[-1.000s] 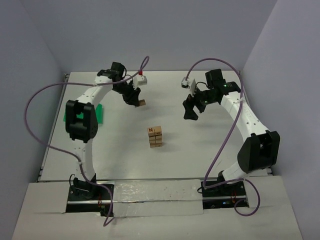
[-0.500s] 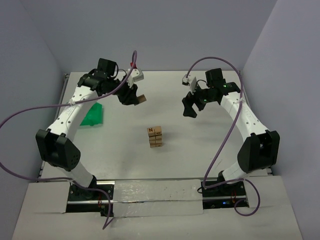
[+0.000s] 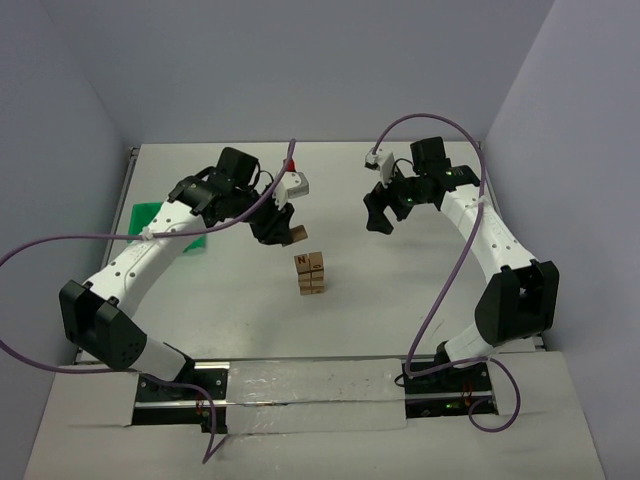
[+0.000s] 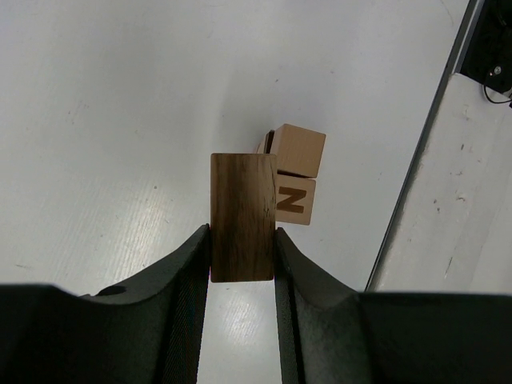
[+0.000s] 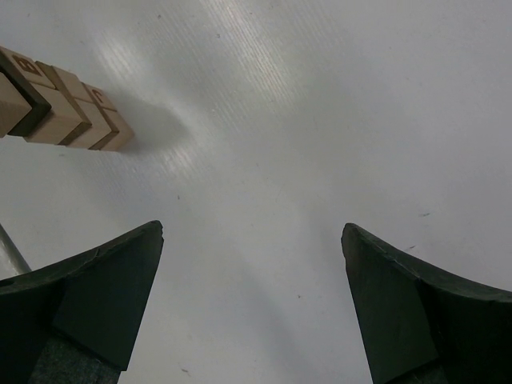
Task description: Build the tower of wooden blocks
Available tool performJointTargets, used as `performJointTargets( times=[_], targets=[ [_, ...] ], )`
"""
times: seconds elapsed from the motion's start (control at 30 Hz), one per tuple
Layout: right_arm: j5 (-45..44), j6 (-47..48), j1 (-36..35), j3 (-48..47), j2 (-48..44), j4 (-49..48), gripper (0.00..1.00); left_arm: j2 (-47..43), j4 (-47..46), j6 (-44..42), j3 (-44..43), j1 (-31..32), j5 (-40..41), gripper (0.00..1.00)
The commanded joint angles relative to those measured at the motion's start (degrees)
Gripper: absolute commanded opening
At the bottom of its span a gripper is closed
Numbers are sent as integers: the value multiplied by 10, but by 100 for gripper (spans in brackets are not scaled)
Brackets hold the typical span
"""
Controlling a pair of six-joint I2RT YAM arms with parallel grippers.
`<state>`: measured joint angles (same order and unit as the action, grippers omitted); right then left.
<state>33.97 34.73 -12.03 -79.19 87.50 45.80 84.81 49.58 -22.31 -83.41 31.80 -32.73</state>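
Note:
The tower [image 3: 311,273] is a short stack of light-tan wood blocks in the middle of the table, with an "N" on one top block. It also shows in the left wrist view [image 4: 294,172] and at the top left of the right wrist view [image 5: 60,108]. My left gripper [image 3: 285,232] is shut on a darker wood block [image 4: 242,214], held in the air just behind and left of the tower. My right gripper [image 3: 378,218] is open and empty, hanging above bare table to the right of the tower.
A green bin [image 3: 143,218] lies at the table's left edge, partly hidden by the left arm. The table's metal front rim [image 4: 416,168] shows in the left wrist view. Purple cables loop from both arms.
My left arm has swung forward and right from the back of the table, carrying the wood block close to the tower. The right arm has hardly moved.

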Motion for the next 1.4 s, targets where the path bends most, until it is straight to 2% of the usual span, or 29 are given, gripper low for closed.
performJointTargets(
  times=[0.0, 0.6, 0.93, 1.37],
  targets=[
    [-5, -5, -6, 2, -23, -20, 100, -18, -15, 8, 5, 28, 17, 20],
    [-25, -5, -20, 0, -24, -27, 100, 12, -22, -5, 5, 79, 35, 23],
    [-36, -18, -22, 0, -21, -40, 100, 26, -20, -5, 2, 88, 47, 28],
    [-53, -21, -23, -5, -22, -48, 100, 33, -19, -4, 7, 96, 49, 29]
  ],
)
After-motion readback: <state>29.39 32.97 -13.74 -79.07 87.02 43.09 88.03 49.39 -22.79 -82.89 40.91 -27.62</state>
